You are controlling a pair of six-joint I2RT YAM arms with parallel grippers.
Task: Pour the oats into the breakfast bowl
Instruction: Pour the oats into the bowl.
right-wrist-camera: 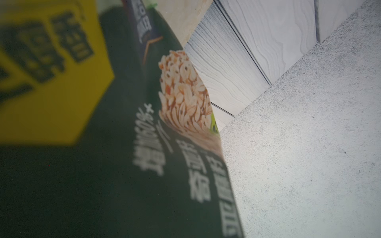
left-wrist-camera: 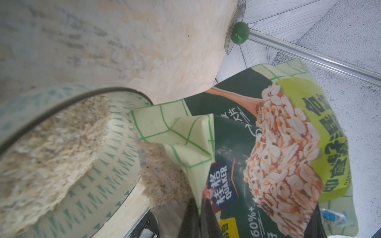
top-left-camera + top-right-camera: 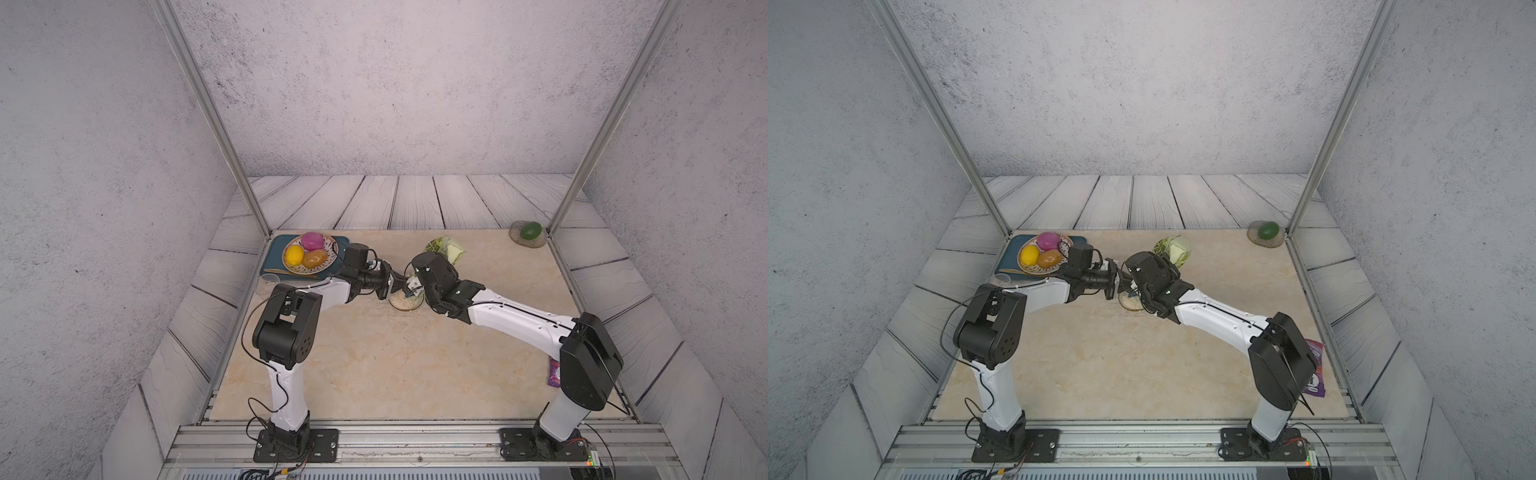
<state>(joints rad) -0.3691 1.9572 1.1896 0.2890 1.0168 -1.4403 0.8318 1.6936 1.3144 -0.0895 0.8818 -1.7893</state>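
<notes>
Ribbed aluminium rail [image 3: 415,442] fronts the marbled table [image 3: 374,374] in both top views, round breakfast bowl [image 3: 406,311] mid-table by the left end effector [image 3: 399,279] and right end effector [image 3: 415,287]. Left wrist: fingers [image 2: 188,222] pinch the glossy creased oat bag [image 2: 233,131], flaky oats [image 2: 51,148] heaped in the bowl. Right wrist: blurred bag; grip cannot be told

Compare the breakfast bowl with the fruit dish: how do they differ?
The breakfast bowl is smaller across than the fruit dish. The breakfast bowl holds a mound of oats; the fruit dish holds three fruits. The breakfast bowl sits directly on the beige tabletop; the fruit dish rests on a dark blue tray. Both are round, pale and patterned inside.
</notes>
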